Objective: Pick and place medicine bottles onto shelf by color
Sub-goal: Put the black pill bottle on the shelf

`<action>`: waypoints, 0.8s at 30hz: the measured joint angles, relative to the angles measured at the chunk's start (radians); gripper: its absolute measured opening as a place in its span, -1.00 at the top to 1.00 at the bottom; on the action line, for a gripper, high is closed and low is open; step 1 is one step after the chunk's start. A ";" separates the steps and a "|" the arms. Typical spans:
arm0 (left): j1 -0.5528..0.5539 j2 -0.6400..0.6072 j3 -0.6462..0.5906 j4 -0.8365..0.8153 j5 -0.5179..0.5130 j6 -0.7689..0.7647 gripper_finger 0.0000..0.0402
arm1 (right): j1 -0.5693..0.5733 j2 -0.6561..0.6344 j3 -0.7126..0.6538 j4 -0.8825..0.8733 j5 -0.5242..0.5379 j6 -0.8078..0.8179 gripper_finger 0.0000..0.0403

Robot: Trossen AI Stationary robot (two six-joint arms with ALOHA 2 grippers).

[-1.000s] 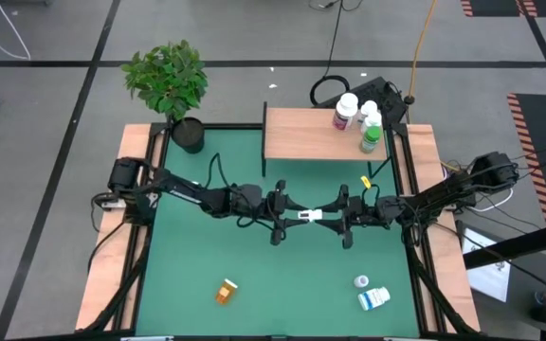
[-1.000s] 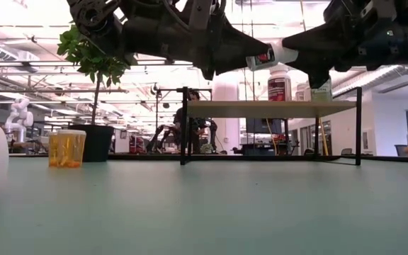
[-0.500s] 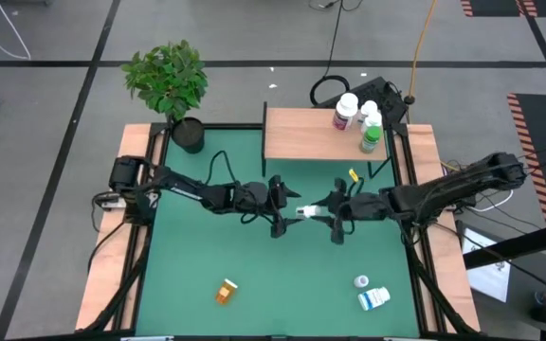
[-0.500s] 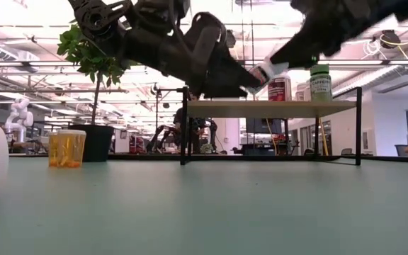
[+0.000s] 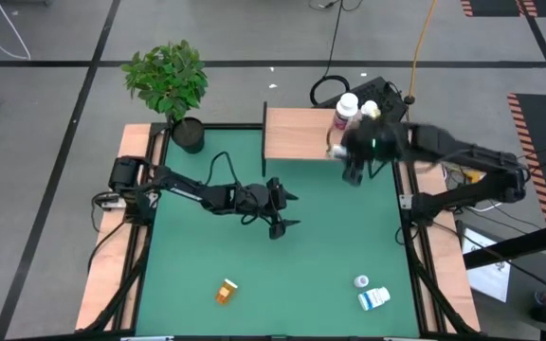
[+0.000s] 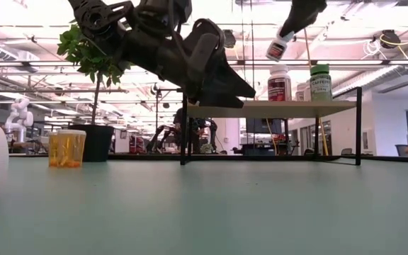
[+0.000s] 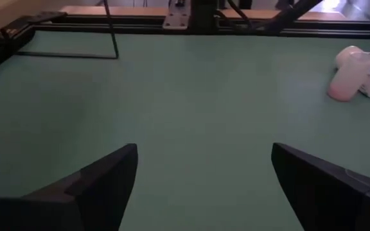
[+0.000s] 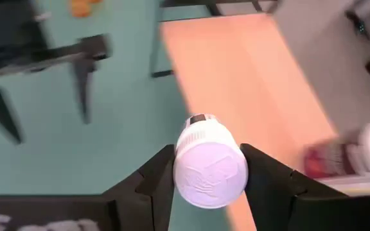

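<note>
My right gripper (image 5: 352, 159) is shut on a white-capped medicine bottle (image 8: 209, 170) and is at the near right corner of the shelf (image 5: 297, 134), a light-wood board on thin black legs. In the low view the bottle (image 6: 278, 46) is higher than the shelf top. My left gripper (image 5: 285, 210) is open and empty over the middle of the table. A dark-labelled bottle (image 6: 280, 83) and a green bottle (image 6: 320, 83) stand upright on the shelf. An amber bottle (image 5: 226, 291) and a blue-labelled bottle (image 5: 374, 299) lie on the table near its front edge. My right gripper pinches the bottle between its two fingers (image 8: 153, 183), one on each side just under the white cap (image 8: 209, 168). The cap's top faces the wrist camera. The bottle is lifted clear, tilted, and hangs below the fingers (image 6: 296, 14) in the low view.
A potted plant (image 5: 169, 83) stands at the table's far left corner. A small white cap-like thing (image 5: 361, 281) lies beside the blue-labelled bottle. Wooden rails (image 5: 112, 275) edge the green table (image 5: 330, 246). The shelf's left half is bare board.
The bottle was between both grippers over the table's middle. It has left my left gripper and gone with my right gripper, which has swung quickly up and toward the far edge, to the shelf. My left gripper has stayed about where it was.
</note>
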 joint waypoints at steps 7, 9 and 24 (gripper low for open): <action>0.000 0.000 0.000 0.004 0.000 -0.001 -0.78 | -0.275 0.074 0.062 -0.075 -0.089 -0.113 0.27; 0.000 0.000 0.000 0.004 0.000 -0.003 -0.78 | -0.323 0.104 0.061 -0.097 -0.116 -0.148 0.28; 0.000 0.000 0.000 0.007 -0.001 0.013 -0.78 | -0.438 0.282 0.063 -0.110 -0.192 -0.234 0.27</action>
